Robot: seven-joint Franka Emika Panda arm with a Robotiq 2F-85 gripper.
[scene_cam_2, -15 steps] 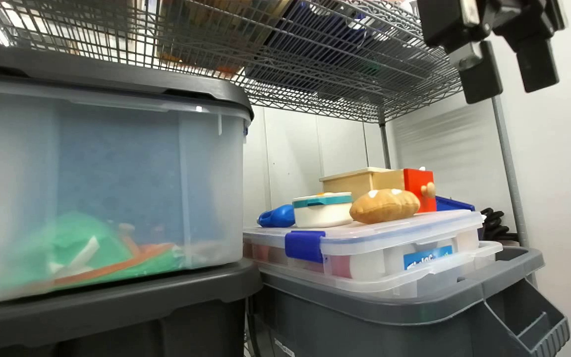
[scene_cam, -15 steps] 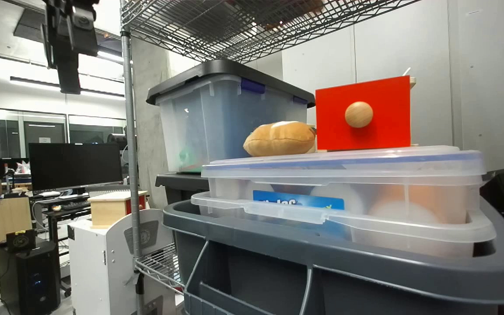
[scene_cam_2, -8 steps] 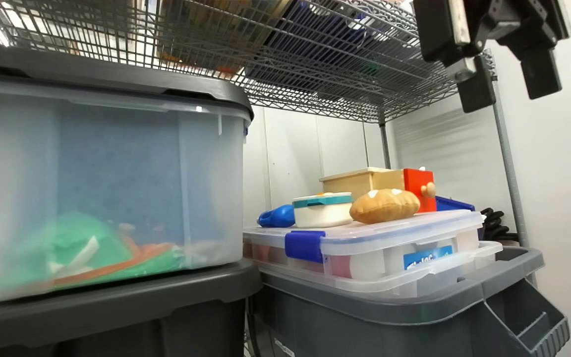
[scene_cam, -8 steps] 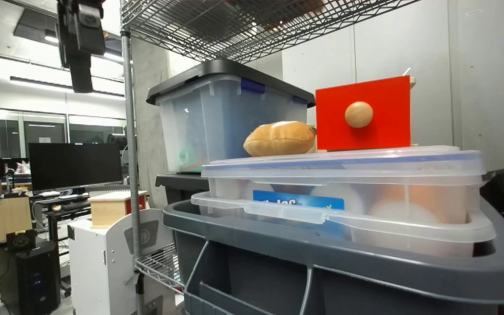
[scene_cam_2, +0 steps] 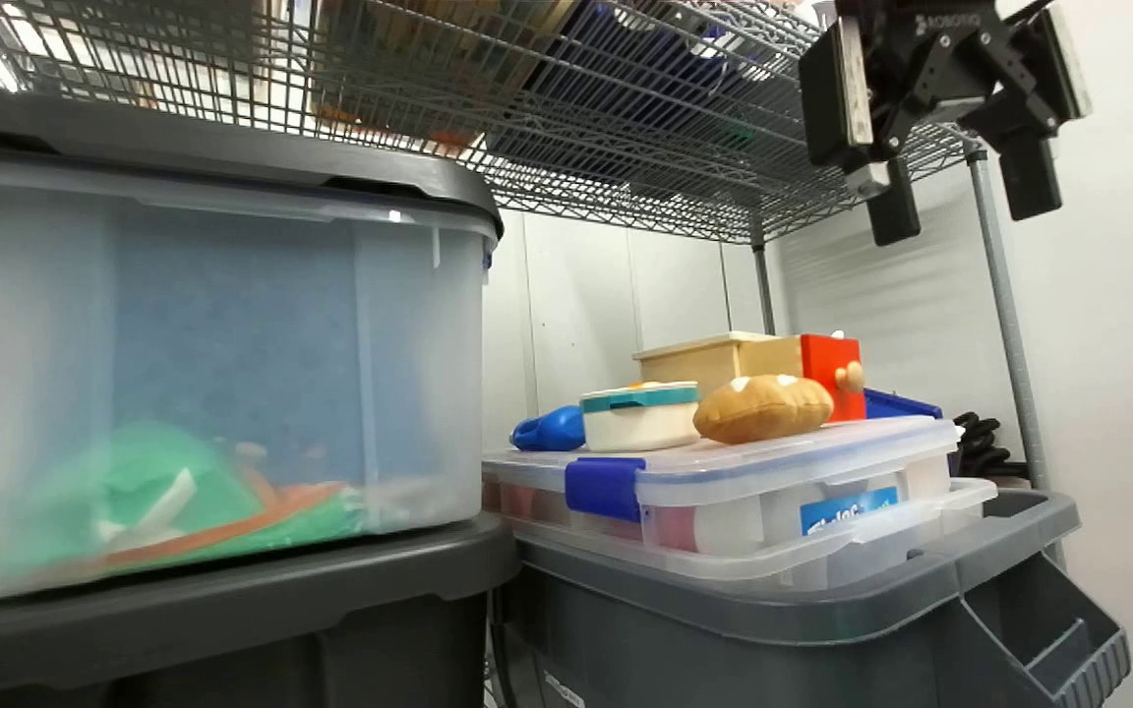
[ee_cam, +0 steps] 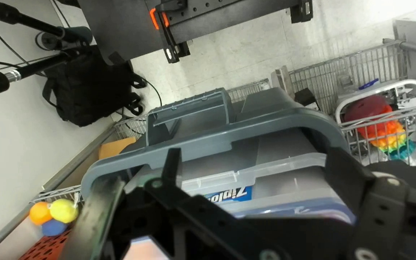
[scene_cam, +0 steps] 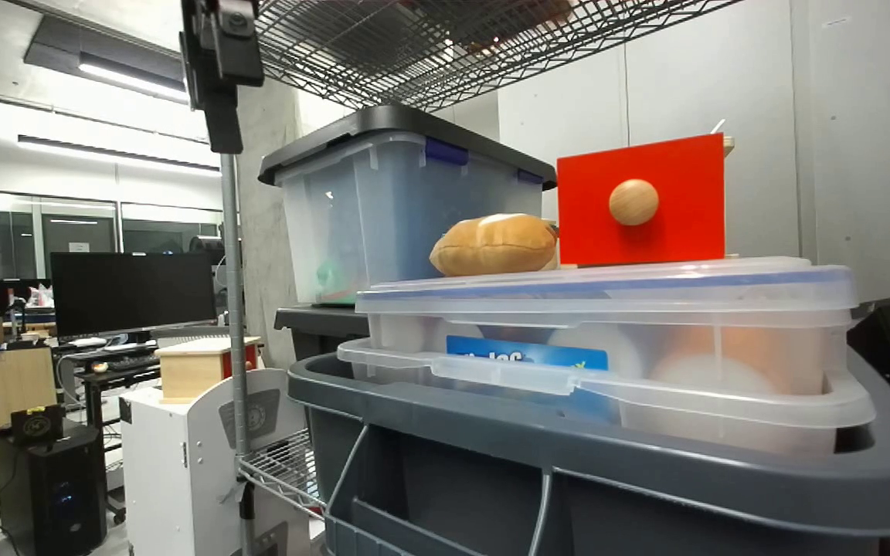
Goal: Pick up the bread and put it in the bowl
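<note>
The bread (scene_cam: 495, 249) is a plump brown plush loaf with white marks. It lies on the lid of a clear box in both exterior views (scene_cam_2: 765, 409). A white container with a teal band (scene_cam_2: 640, 417), perhaps the bowl, stands beside it. It is almost wholly hidden behind the bread in an exterior view. My gripper (scene_cam_2: 962, 202) is open and empty, pointing down, well above and apart from the bread. It also shows at the upper left in an exterior view (scene_cam: 222, 127). In the wrist view its fingers (ee_cam: 258, 169) are wide apart; bread and bowl do not show there.
A wooden box with a red front (scene_cam: 640, 202) stands beside the bread. The clear box (scene_cam: 607, 309) rests on a grey tote (scene_cam: 607, 463). A tall lidded bin (scene_cam: 406, 208) stands alongside. A wire shelf (scene_cam_2: 626, 138) hangs above; a metal post (scene_cam: 233, 309) rises at the corner.
My gripper has moved toward the shelf, rightward in an exterior view and left and slightly down in an exterior view. It stays open. The bread and container have not moved.
</note>
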